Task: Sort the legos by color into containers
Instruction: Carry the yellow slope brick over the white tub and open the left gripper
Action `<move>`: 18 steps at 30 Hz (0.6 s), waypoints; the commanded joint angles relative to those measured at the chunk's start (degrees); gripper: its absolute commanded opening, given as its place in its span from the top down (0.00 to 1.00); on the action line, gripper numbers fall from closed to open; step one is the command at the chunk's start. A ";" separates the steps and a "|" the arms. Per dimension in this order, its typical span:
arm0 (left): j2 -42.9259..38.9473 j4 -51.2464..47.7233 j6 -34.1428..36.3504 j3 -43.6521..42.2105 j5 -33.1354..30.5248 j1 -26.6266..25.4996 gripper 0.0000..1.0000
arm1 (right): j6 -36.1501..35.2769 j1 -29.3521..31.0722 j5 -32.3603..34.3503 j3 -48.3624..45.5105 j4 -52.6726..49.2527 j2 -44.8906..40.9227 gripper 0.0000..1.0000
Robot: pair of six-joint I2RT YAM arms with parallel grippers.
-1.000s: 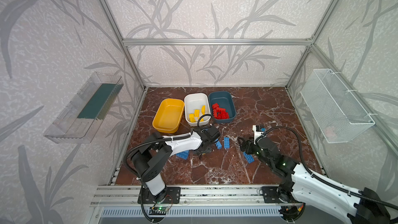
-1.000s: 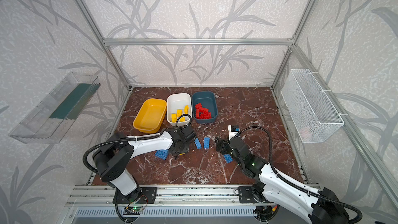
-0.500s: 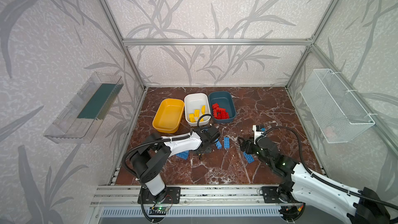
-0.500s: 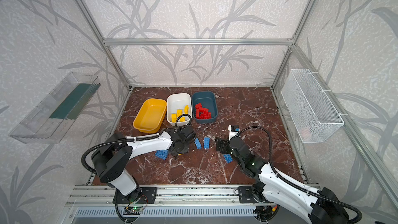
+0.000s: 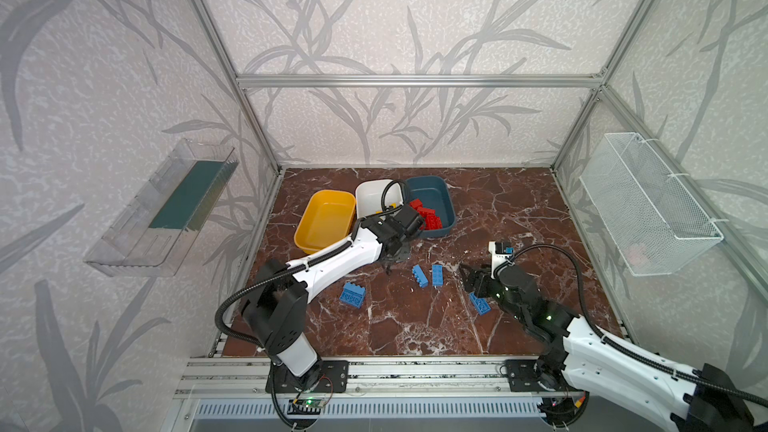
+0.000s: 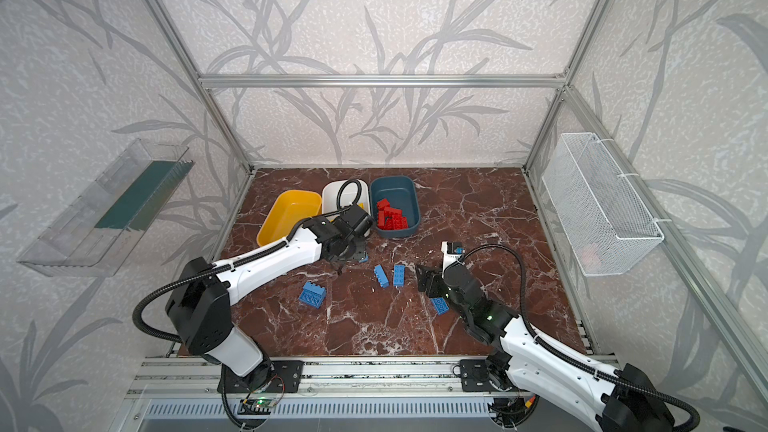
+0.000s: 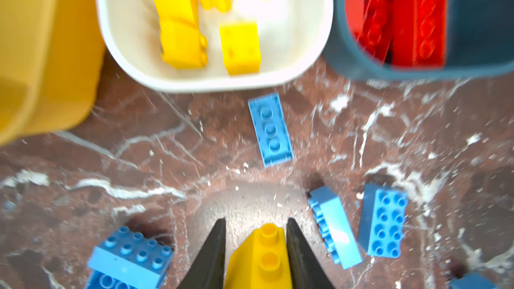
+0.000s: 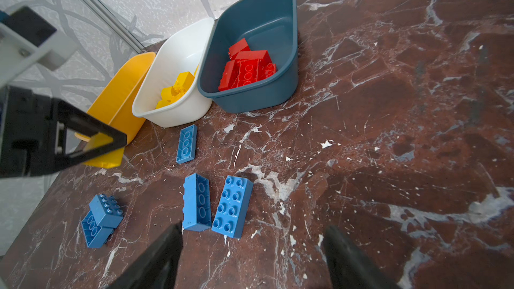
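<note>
Left pincer [image 7: 256,222] is clamped on a yellow wedge brick [image 7: 261,262], which sits studs up between the two black jaws, lifted clear of the marble worktop [image 5: 415,326]. In both top views, the white tub [image 5: 370,197] holding the other yellow bricks [image 7: 180,37] lies at about eleven o'clock from this pincer. The yellow tub [image 5: 326,222] is at ten o'clock, and the teal tub [image 5: 436,197] of red bricks [image 5: 426,216] at one o'clock. Right pincer [image 8: 253,227] stands wide open, gripping nothing, low over the worktop. At nine o'clock from it, near but apart, lie a blue brick on its side [image 5: 419,275] and a studs-up blue brick [image 5: 437,275].
</note>
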 commanded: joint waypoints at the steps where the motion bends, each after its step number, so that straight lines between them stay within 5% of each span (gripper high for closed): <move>1: 2.10 -3.25 4.41 4.87 0.65 3.49 0.71 | 0.34 -0.26 0.48 -0.77 0.90 -1.06 0.19; 18: 22.82 -6.82 11.41 29.38 3.47 14.03 0.70 | 0.38 -0.35 -0.24 -1.15 1.23 -1.26 0.19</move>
